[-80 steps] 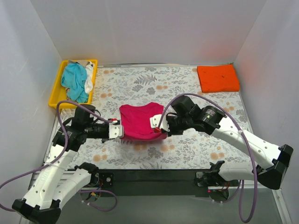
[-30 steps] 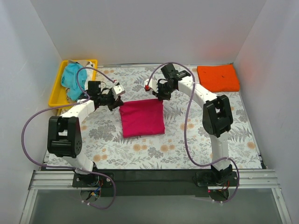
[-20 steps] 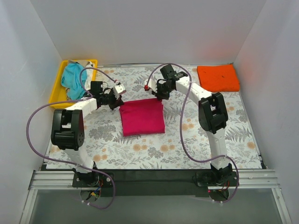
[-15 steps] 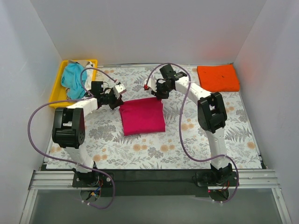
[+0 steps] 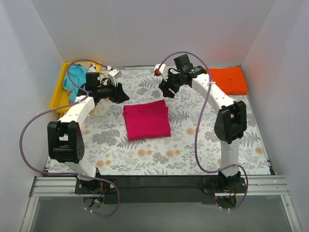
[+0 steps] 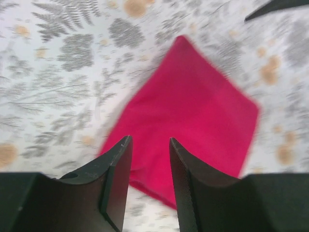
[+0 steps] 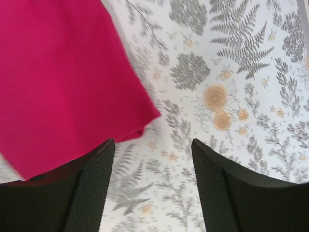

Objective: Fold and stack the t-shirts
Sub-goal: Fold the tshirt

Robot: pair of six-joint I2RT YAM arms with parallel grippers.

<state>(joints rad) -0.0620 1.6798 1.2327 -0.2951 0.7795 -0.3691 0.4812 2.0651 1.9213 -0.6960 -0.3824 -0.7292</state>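
A magenta-pink t-shirt (image 5: 146, 119) lies folded into a flat rectangle in the middle of the table, with nothing holding it. It fills the middle of the left wrist view (image 6: 193, 121) and the upper left of the right wrist view (image 7: 63, 82). My left gripper (image 5: 119, 93) hovers open above its far left corner, jaws empty (image 6: 149, 142). Beyond the far right corner my right gripper (image 5: 168, 90) hangs open and empty (image 7: 153, 147). An orange t-shirt (image 5: 226, 80) lies folded at the far right corner. Teal and white t-shirts (image 5: 76, 82) are bunched in the tray.
A yellow plastic tray (image 5: 59, 94) stands at the far left against the wall. White walls close the table on three sides. Purple cables loop from both arms over the table.
Both grippers have opened, let go of the pink shirt's far corners and moved back toward the far wall. The shirt now lies flat; 2.7 s ago both grippers held its near edge.
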